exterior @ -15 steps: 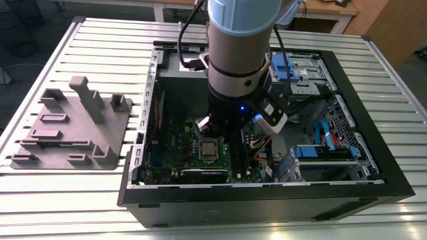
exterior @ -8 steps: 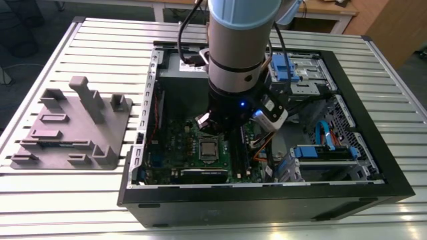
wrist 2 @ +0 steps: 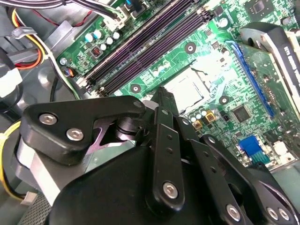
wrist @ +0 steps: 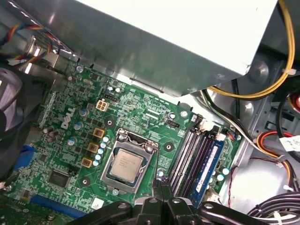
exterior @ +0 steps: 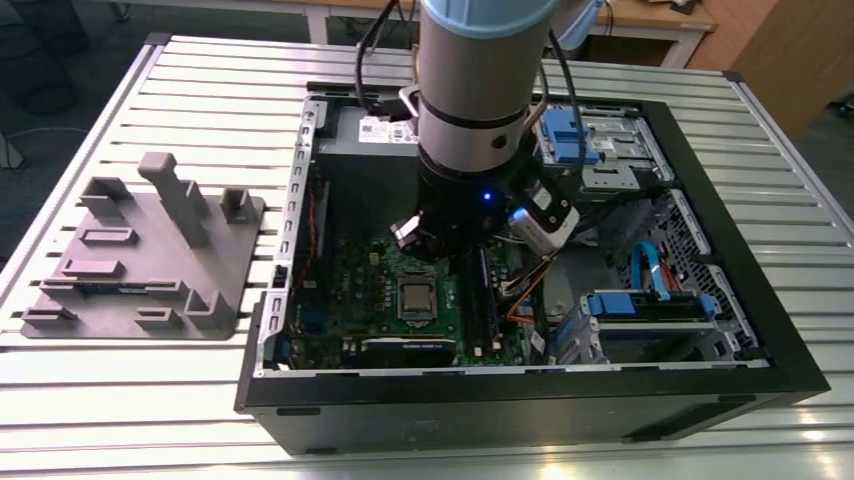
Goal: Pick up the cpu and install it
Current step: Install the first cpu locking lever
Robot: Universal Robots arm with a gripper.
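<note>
The small flat square silver-grey cpu (wrist: 127, 162) sits seated in the rectangular silver metal socket frame (wrist: 112, 179) on the green motherboard (wrist: 70, 154) inside the open black computer case (exterior: 747, 390). The black gripper (wrist: 158, 180) hovers just beside the socket, fingertips pinched narrowly together, holding nothing.

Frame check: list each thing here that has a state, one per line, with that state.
cpu: seated flat in the socket frame on the motherboard.
gripper: shut, empty, fingertips together above the board beside the socket.
computer case: lying on its side, side panel off, interior exposed.
memory slots: one holds a blue module, the others look empty.
grey fixture: resting on the table, untouched.
</note>
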